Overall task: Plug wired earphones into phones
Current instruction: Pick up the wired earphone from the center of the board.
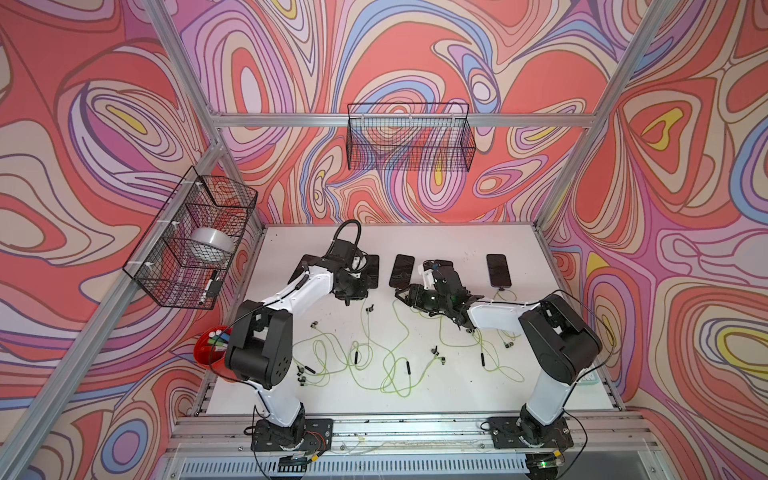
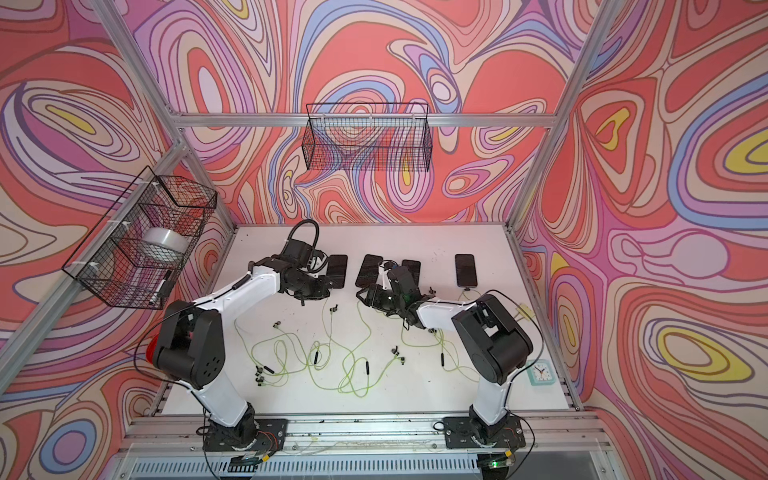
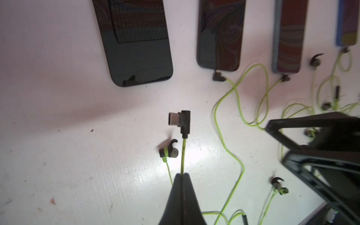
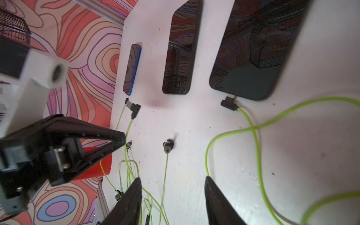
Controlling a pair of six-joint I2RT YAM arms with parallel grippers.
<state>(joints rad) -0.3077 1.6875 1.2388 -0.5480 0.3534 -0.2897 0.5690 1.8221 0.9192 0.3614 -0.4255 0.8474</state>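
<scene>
Left pincer clamps an earphone cable, plug clear of phone edge; right pincer parted.

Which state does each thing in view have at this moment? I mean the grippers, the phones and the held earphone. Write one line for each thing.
left gripper: shut on the earphone cable
plug of that cable: free, in no phone
right gripper: open, gripping nothing
phone nearest the plug: nothing plugged in
next phone: plug inserted
third phone: plug at its port, seemingly inserted
</scene>
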